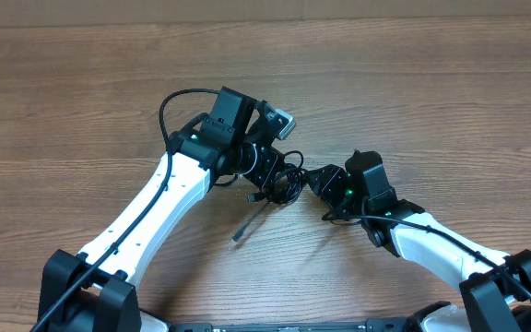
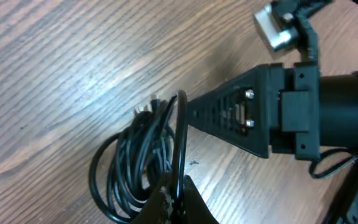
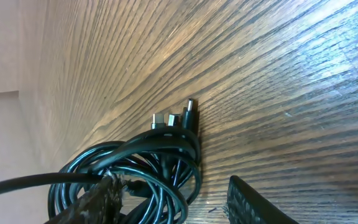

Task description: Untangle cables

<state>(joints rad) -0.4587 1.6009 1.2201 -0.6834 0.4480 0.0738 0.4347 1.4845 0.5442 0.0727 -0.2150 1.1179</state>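
The cables (image 1: 289,184) are a bunch of thin black loops at the middle of the table, with one loose end (image 1: 245,226) trailing toward the front. My left gripper (image 1: 267,178) is at the bunch's left side. In the left wrist view it (image 2: 179,190) is shut on a single black strand that rises from the coil (image 2: 135,165). My right gripper (image 1: 317,181) reaches in from the right. In the right wrist view it (image 3: 173,186) stands open, with the coil (image 3: 166,155) lying against its left finger (image 3: 98,199). Three small plug ends (image 3: 176,117) poke out of the coil.
The wood-grain table (image 1: 413,83) stretches all round the two arms. The left arm's own thick black cable (image 1: 175,100) arches over its wrist. The right gripper's finger (image 2: 229,115) points at the coil in the left wrist view.
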